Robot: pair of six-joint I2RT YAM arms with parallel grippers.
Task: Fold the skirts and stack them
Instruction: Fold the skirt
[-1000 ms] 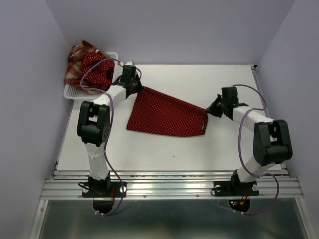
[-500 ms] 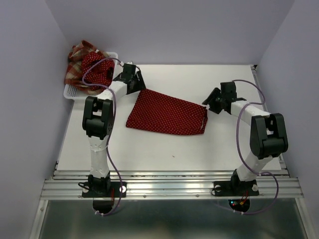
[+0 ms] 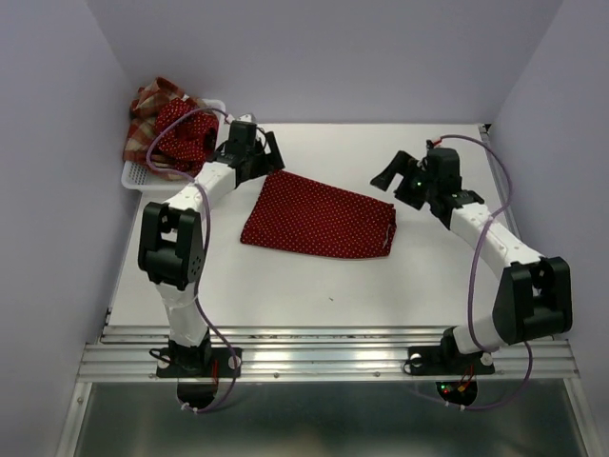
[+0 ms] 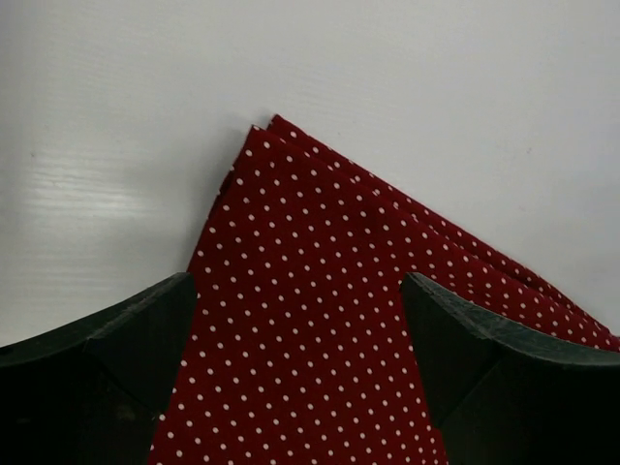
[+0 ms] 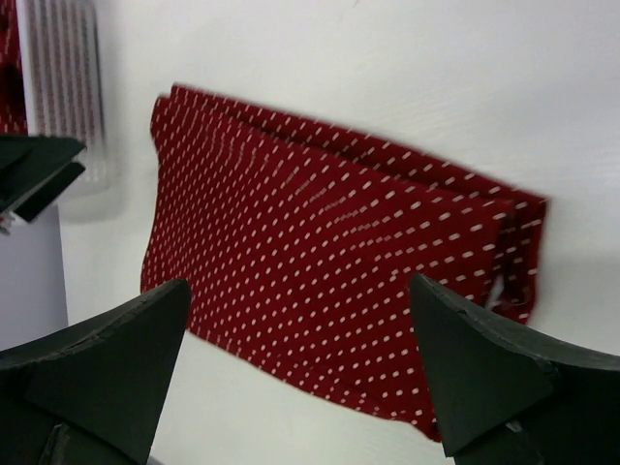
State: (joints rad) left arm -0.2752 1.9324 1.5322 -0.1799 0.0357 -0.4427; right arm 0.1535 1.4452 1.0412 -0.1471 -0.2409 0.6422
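- Basket [image 3: 136, 177], far left corner: plaid skirt [image 3: 145, 107] and a dotted skirt [image 3: 183, 133] heaped in it.
- Left gripper [image 4: 295, 286]: jaws wide, holding nothing, over the folded skirt [image 3: 319, 217] at its far left corner.
- That skirt: dotted, flat on the table [image 3: 428, 281], about midway.
- Right gripper [image 5: 300, 283]: jaws wide, empty, near the skirt's right edge.

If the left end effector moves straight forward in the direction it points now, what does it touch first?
Most likely the left end effector meets the dark red polka-dot skirt lying on the table: in the left wrist view the cloth fills the space between the open fingers. The gap is unclear.
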